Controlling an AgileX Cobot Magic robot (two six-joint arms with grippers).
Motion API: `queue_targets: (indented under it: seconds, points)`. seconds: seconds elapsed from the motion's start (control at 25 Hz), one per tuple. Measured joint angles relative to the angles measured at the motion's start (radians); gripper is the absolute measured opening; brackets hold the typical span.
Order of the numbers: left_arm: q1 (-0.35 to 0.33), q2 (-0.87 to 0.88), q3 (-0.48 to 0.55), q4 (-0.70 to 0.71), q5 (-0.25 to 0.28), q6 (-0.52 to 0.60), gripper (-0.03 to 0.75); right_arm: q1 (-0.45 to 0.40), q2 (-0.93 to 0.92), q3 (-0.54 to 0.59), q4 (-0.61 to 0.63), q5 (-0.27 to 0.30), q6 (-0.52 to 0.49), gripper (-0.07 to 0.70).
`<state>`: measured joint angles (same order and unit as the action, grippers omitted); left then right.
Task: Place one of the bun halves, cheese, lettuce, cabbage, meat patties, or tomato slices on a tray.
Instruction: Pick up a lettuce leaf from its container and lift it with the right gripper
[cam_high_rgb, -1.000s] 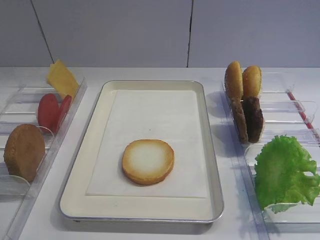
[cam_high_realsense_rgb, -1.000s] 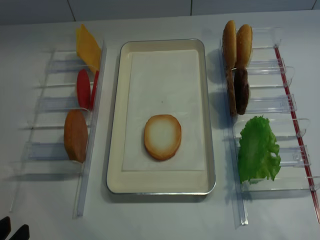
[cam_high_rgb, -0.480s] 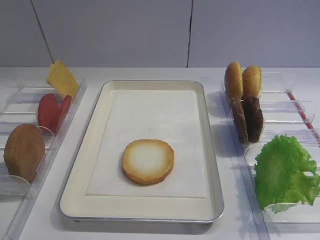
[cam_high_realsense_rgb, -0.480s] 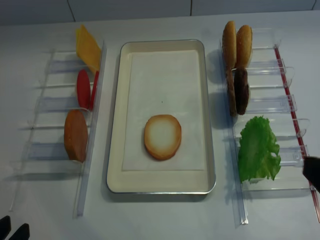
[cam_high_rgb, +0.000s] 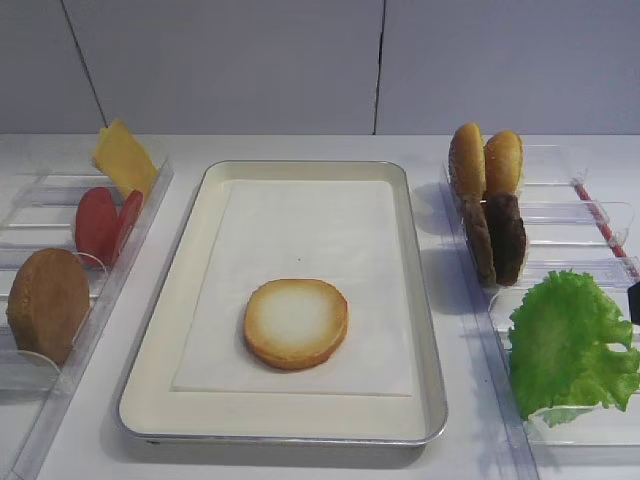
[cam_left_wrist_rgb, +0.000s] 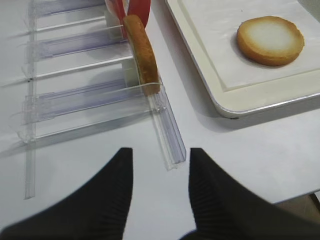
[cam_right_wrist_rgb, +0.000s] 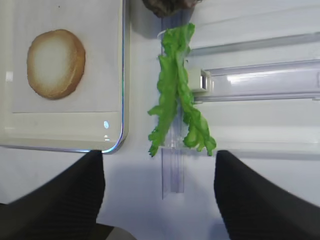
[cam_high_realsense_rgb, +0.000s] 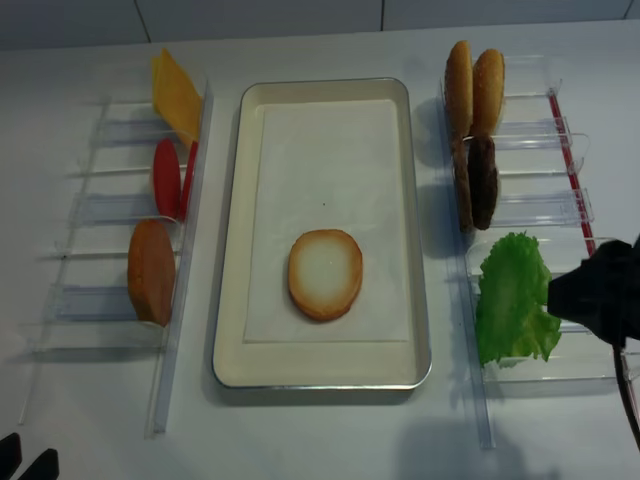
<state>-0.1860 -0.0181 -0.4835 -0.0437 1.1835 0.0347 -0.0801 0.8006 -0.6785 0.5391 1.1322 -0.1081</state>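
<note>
right tool (cam_right_wrist_rgb: 157, 195), spread wide and empty, lines up on the lettuce (cam_right_wrist_rgb: 176, 90); next, descend and pinch its edge.

A staged lab or test bench, not a real kitchen: a bare white tabletop (cam_high_realsense_rgb: 330, 430) against plain grey wall panels (cam_high_rgb: 230, 65), with clear plastic holders (cam_high_realsense_rgb: 540, 210) standing burger parts upright beside and beyond the right end effector (cam_right_wrist_rgb: 159, 197).

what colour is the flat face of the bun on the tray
Pale cream-white with a golden-brown rim; the bun half shows best in the realsense high view.
</note>
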Motion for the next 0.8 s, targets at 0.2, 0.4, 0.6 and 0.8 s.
queue_targets:
  seconds: [0.2, 0.4, 0.6, 0.8]
  points:
    - [0.0, 0.0, 0.0, 0.0, 0.0, 0.0, 0.251, 0.151, 0.007, 0.0, -0.059, -0.074, 0.132, 0.478]
    - [0.0, 0.0, 0.0, 0.0, 0.0, 0.0, 0.251, 0.412, 0.058, 0.0, -0.261, -0.164, 0.416, 0.474]
    - [0.0, 0.0, 0.0, 0.0, 0.0, 0.0, 0.251, 0.605, 0.153, 0.0, -0.439, -0.242, 0.663, 0.469]
    - [0.0, 0.0, 0.0, 0.0, 0.0, 0.0, 0.251, 0.635, 0.205, 0.0, -0.512, -0.273, 0.745, 0.454]
